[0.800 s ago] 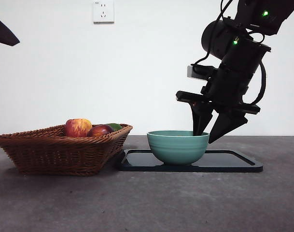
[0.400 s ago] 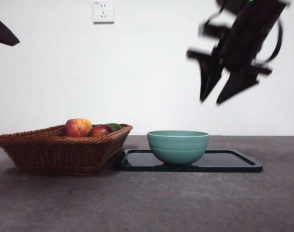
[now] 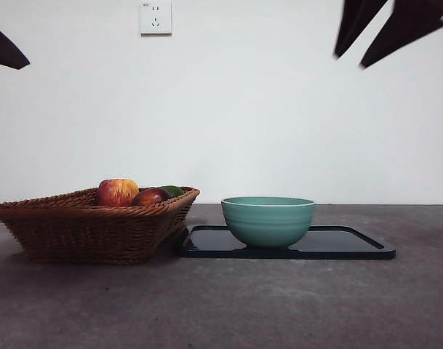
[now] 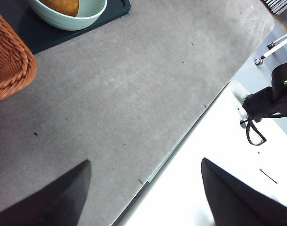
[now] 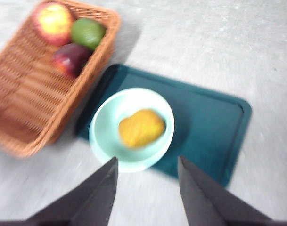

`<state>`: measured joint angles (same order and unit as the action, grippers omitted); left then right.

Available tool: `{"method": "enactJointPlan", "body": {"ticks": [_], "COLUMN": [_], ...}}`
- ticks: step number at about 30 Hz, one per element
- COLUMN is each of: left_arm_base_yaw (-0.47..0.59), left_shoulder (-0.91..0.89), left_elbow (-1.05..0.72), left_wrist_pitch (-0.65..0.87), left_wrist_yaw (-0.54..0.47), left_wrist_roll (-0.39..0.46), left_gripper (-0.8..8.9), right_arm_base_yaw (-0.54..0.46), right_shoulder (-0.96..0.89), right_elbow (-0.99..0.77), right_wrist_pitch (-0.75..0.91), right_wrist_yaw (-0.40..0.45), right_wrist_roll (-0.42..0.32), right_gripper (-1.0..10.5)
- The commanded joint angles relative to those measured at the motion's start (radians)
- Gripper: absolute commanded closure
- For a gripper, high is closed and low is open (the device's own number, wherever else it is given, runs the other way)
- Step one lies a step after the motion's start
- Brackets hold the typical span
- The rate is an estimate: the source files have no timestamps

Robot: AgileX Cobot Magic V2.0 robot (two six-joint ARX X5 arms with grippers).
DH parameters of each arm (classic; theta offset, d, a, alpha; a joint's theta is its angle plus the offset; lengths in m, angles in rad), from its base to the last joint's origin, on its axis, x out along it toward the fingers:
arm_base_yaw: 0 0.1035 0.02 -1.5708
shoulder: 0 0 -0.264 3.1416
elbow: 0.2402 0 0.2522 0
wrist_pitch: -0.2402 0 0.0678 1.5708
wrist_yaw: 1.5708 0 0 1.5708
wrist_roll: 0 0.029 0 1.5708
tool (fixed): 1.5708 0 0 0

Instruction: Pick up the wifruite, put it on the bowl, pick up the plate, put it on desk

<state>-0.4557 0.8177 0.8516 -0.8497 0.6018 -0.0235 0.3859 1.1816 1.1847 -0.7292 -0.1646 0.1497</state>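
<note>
Right tool (image 3: 352,59) hangs high above the tray's right end, jaws apart and empty. Wifruite (image 5: 141,127) sits inside the mint bowl (image 3: 268,219), bowl on the dark tray (image 3: 352,243), basket (image 3: 90,225) just left. Left tool (image 4: 143,188), spread wide, waits off the table (image 3: 221,305).

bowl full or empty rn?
Not empty. The right wrist view shows the wifruite lying inside the bowl; the left wrist view shows it there too. The front view hides the inside.
</note>
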Motion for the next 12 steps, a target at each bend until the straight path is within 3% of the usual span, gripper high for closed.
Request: {"method": "enactJointPlan", "body": {"ticks": [1, 12], "left_arm_base_yaw": [-0.005, -0.005], "left_shoulder": [0.005, 0.005], "left_elbow": [0.011, 0.011], "left_wrist_pitch": [0.005, 0.01], "left_wrist_yaw": [0.005, 0.005], "left_wrist_roll": [0.013, 0.013], "left_gripper": [4.42, 4.42], "right_arm_base_yaw": [0.01, 0.05], "right_shoulder": [-0.049, -0.299], "right_elbow": [0.007, -0.206], "right_wrist_pitch": [-0.051, -0.087], "right_wrist_yaw": [-0.004, -0.155], "right_wrist_roll": [-0.023, -0.034], "right_gripper": [7.4, 7.4]}}
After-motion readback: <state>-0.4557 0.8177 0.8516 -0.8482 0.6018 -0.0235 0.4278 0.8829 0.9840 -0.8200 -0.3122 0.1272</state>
